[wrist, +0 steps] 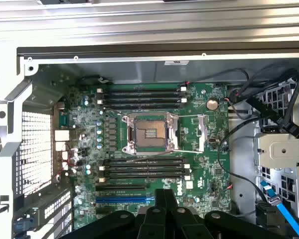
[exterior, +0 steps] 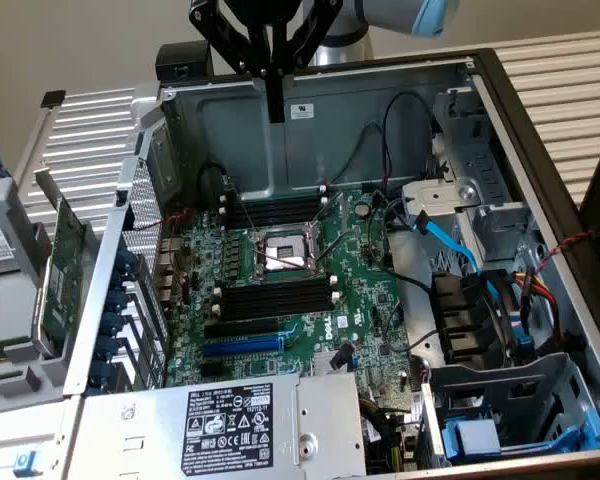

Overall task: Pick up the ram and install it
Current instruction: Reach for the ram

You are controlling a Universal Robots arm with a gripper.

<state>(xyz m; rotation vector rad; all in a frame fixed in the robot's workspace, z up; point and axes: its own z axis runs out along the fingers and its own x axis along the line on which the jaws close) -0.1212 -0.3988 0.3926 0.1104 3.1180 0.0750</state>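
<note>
An open computer case point(exterior: 320, 120) lies on its side. On its floor sits the green motherboard point(exterior: 370, 320), printed with a white Dell logo point(exterior: 335, 320). A silver power supply point(exterior: 330, 430) covers the near edge of the case. Its black-and-white label point(exterior: 230, 425) carries warning symbols, and the print is too small to read. Grey drive bays point(exterior: 490, 180) line the exterior view's right, with black, red and blue cables point(exterior: 450, 240) trailing over that side of the board. Outside the case, on the exterior view's left, a green expansion card point(exterior: 60, 270) stands tilted.

The gripper point(exterior: 275, 112) hangs over the far wall, touching nothing, its fingers clenched together and empty. Below it are two banks of empty black memory slots point(exterior: 275, 212), one far and one near, flanking the CPU socket point(exterior: 283, 253). Nearer lies a blue slot point(exterior: 242, 345). A coin battery point(exterior: 361, 210) sits right of the far bank. Where the ram lies cannot be told.
</note>
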